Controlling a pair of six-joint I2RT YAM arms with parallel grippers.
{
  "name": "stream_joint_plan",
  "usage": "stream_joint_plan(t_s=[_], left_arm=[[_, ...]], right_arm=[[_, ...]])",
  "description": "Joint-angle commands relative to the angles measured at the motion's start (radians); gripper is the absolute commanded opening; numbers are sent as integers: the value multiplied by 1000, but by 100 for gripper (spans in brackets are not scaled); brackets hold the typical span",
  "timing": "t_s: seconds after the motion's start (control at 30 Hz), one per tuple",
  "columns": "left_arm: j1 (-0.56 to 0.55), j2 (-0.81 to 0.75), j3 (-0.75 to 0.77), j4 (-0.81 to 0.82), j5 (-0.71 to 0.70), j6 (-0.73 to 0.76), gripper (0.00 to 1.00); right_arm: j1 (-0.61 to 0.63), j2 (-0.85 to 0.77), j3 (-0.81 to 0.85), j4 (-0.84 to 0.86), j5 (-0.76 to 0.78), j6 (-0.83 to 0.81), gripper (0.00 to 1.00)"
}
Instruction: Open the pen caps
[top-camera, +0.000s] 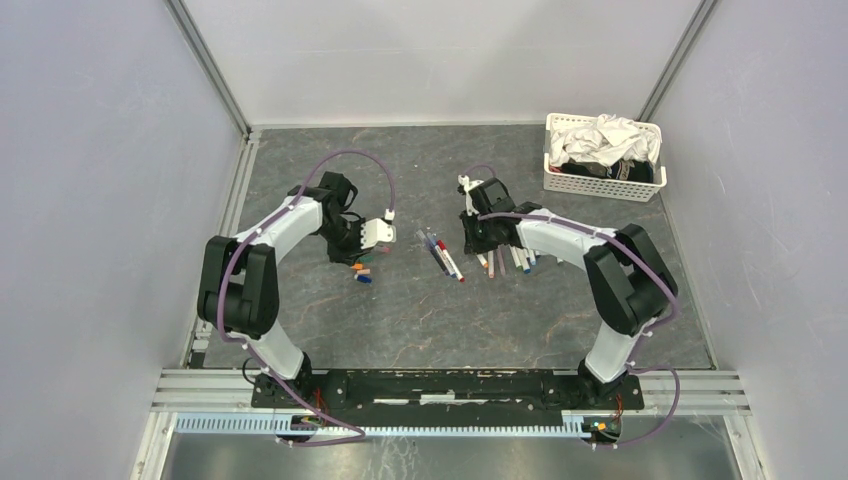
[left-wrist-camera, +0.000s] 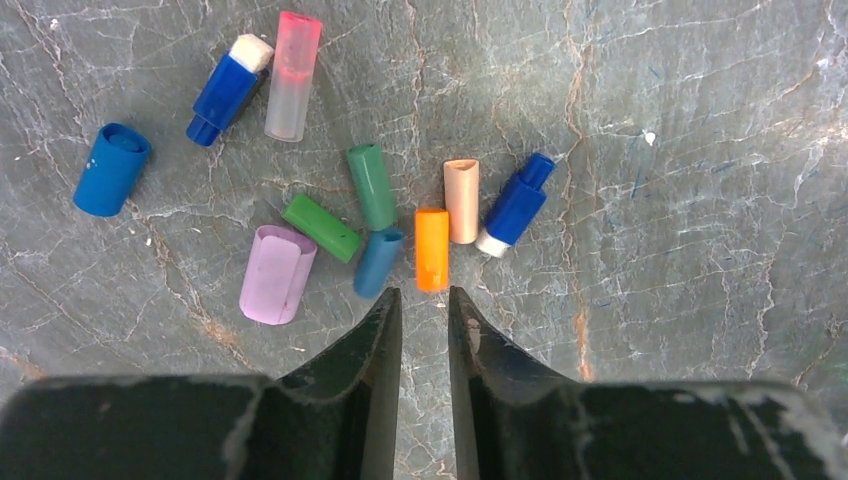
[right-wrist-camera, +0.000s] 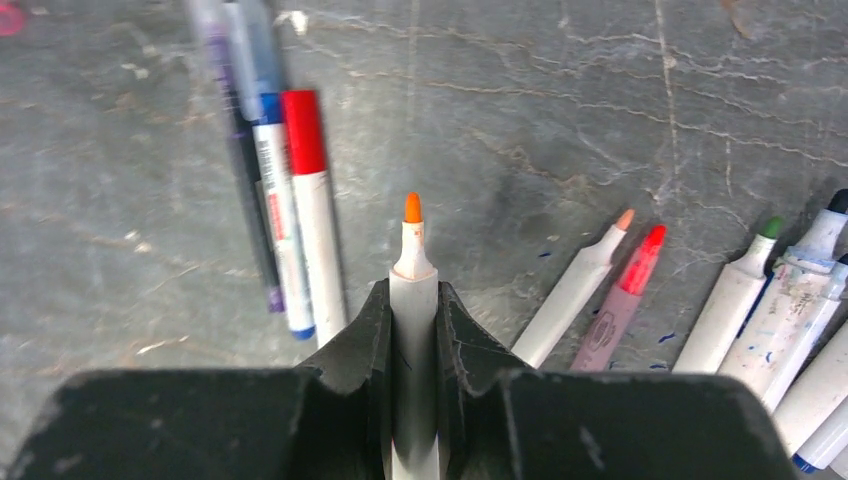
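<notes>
We find the left gripper (left-wrist-camera: 424, 292) low over the table (left-wrist-camera: 700, 150), its jaws parted by a narrow gap with nothing between them. The pen caps (top-camera: 362, 271) lie loose on the table just ahead of it, in one scatter. An orange cap (left-wrist-camera: 432, 249) sits nearest the gap, with a tan cap (left-wrist-camera: 461, 201) touching its side. Left of these are two green caps (left-wrist-camera: 372, 186), a small blue cap (left-wrist-camera: 378, 263) and a wider lilac cap (left-wrist-camera: 277, 274). Further out we note a large blue cap (left-wrist-camera: 111, 169), two blue pieces with white ends (left-wrist-camera: 516, 205) and a translucent red-tinted cap (left-wrist-camera: 293, 76).

The right gripper (right-wrist-camera: 412, 290) is clamped on a white pen (right-wrist-camera: 413, 262). This pen is uncapped, and its orange tip points forward, away from the wrist. To its left lie capped pens (right-wrist-camera: 304, 130), one red-capped and one blue-capped, all blurred. To its right, uncapped pens (right-wrist-camera: 575, 285) fan out on the table, showing orange, red and green tips.

In the overhead view the two grippers stand well apart. A white basket (top-camera: 600, 186) holding cloth sits at the far right corner.
</notes>
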Motion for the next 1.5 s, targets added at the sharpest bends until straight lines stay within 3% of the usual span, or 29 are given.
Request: stream_joint_plan(t_s=[0.0,0.1,0.4,0.63,0.7,0.73,0.8,0.83,0.87,0.9,1.13,1.3,1.47], left_arm=[[0,6,-18,54,6,-58,31],[0,4,-22,59,8,-64,34],[0,3,-8,56,13,-79,35],[2,-13,131,-30,60,-157,41],[2,-23,196,-72,80,-190,49],[2,-27,234,-99,93,-207,59],[2,-33,306,-147,109,-243,65],[2,-35,344,-167,112,-259,75],[2,-36,378,-192,115,-269,96],[2,-39,416,-216,119,-280,99],[2,-81,587,-245,66,-379,100],[2,-144,552,-145,-3,-452,100],[2,-127,537,-156,4,-468,100]], right_arm=[[21,59,34,34,176,33,12],[37,86,35,33,226,36,20],[47,81,-12,30,298,45,27],[50,48,-68,34,293,54,30],[50,27,-87,28,308,57,29],[50,14,-94,24,322,56,28],[48,-13,-103,13,357,55,28],[49,-30,-104,13,362,54,28],[49,-44,-103,14,369,50,28],[53,-62,-103,22,371,51,28],[131,-75,-30,57,333,17,29],[166,7,35,58,256,-5,28],[188,64,67,53,237,-13,27]])
